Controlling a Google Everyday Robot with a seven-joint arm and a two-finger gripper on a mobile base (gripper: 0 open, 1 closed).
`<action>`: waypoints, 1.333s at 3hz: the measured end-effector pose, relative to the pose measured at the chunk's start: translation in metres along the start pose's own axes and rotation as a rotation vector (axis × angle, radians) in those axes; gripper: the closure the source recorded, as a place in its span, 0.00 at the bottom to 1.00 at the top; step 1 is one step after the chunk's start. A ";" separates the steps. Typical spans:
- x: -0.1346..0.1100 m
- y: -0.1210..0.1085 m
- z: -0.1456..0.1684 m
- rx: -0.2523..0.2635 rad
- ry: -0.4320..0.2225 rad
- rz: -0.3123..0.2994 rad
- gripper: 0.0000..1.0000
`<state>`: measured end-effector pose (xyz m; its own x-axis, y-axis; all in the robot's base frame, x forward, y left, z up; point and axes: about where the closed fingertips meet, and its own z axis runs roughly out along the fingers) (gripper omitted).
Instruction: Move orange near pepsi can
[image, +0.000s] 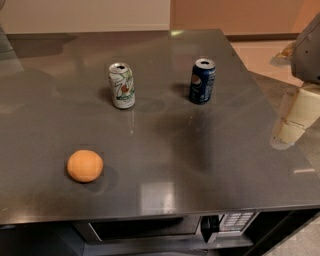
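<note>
The orange (85, 165) lies on the dark grey table (200, 165) at the front left. The pepsi can (202, 81) stands upright toward the back, right of centre, far from the orange. My gripper (295, 120) hangs at the right edge of the view, over the table's right side, to the right of and nearer than the pepsi can. It holds nothing that I can see and is well apart from both objects.
A white-and-green can (122, 85) stands upright at the back, left of the pepsi can. A microwave (165, 227) sits under the table's front edge. Light floor (260, 55) shows beyond the table's right edge.
</note>
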<state>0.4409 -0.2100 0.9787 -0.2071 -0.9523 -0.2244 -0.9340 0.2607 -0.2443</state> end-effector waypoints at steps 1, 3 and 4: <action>-0.023 -0.001 0.005 -0.007 -0.047 -0.025 0.00; -0.099 0.018 0.036 -0.064 -0.182 -0.146 0.00; -0.137 0.038 0.062 -0.114 -0.236 -0.224 0.00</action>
<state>0.4519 -0.0601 0.9418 0.0678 -0.9174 -0.3922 -0.9779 0.0168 -0.2083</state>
